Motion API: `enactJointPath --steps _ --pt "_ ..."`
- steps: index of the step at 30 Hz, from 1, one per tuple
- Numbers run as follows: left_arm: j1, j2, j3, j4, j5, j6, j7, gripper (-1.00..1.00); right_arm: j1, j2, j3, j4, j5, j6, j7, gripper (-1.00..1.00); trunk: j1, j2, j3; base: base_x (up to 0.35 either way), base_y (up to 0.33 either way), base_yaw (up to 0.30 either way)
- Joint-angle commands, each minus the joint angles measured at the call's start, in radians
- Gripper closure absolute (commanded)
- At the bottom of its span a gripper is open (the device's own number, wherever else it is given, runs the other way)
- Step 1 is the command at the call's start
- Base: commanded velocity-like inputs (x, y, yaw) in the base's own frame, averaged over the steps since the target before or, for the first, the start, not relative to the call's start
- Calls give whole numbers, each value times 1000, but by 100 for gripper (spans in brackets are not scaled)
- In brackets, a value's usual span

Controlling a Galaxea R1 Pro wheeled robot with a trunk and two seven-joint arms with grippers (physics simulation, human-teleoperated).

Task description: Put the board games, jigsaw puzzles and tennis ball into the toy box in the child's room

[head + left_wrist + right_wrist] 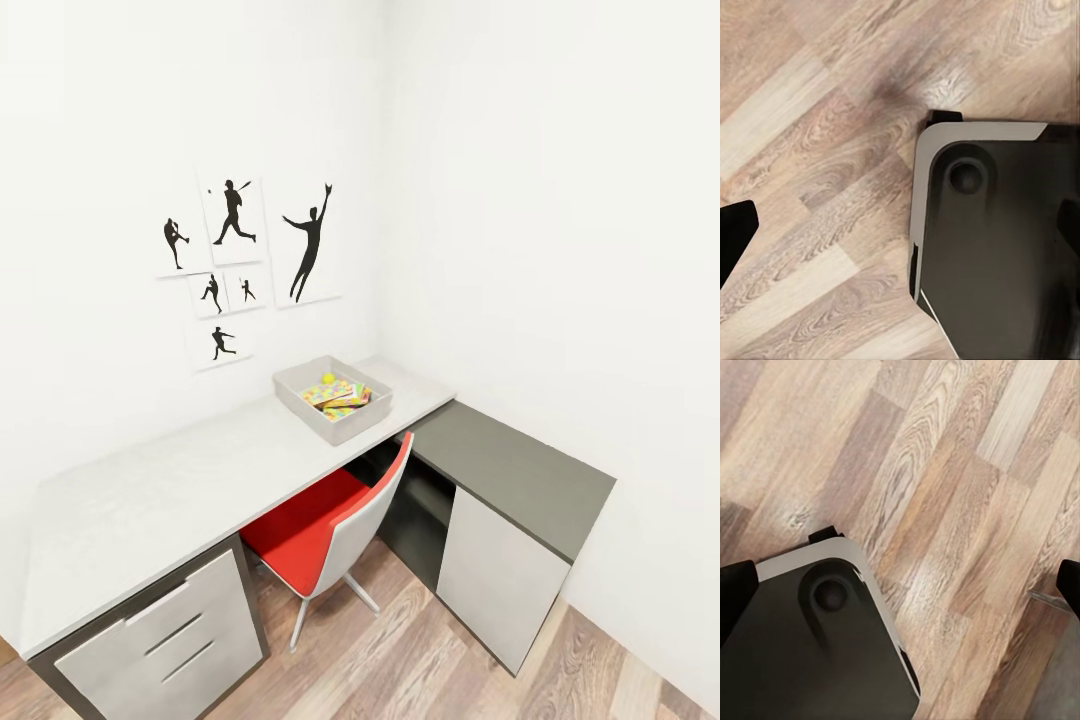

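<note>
White walls meet in a corner of the child's room (520, 200), and from the head camera we see the long white table (150, 500) running along the left wall. On its far end sits the grey toy box (333, 398), close to the corner. Inside it we make out the small yellow-green tennis ball (328, 378) toward the back, with the coloured jigsaw puzzles (342, 397) lying beside it; a dark-edged flat thing lies across them, too small for us to name. The rest of the tabletop is bare. Black baseball-player pictures (250, 255) hang on the wall above the table. A red-seated chair (330, 530) with a pale back is pushed partly under the table, right in front of the toy box, so it stands between us and the box. To the right, a lower dark grey-topped unit (520, 475) adjoins the table at the corner. Drawers with slim handles (165, 640) sit under the table's near end.

From the left wrist camera we look down on the wood-plank floor (817, 150) and a dark, grey-edged part of the robot's base (997, 240). Dark finger tips (735, 232) show at the picture's edges, well apart, so the left gripper stands wide and holds nothing.

From the right wrist camera we see the same plank floor (967, 487) and base (810, 652), with dark finger tips (733, 592) at both edges; the right gripper also stands wide and empty.
</note>
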Motion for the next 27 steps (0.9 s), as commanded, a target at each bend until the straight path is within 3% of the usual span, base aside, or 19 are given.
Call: enactJointPath --steps 1,9,27 --pt "-1 -2 9 2 -10 -5 -2 -100 -1 1 8 0 -9 -3 -3 -100 1 -2 -2 0 0 0" --pt "-1 -13 9 2 -9 -5 -2 -100 -1 1 8 0 -9 -3 -3 -100 1 -2 -2 0 0 0" --pt "-1 -15 10 2 -9 -5 -2 -100 -1 1 8 0 -9 -3 -3 -100 1 -2 -2 0 0 0"
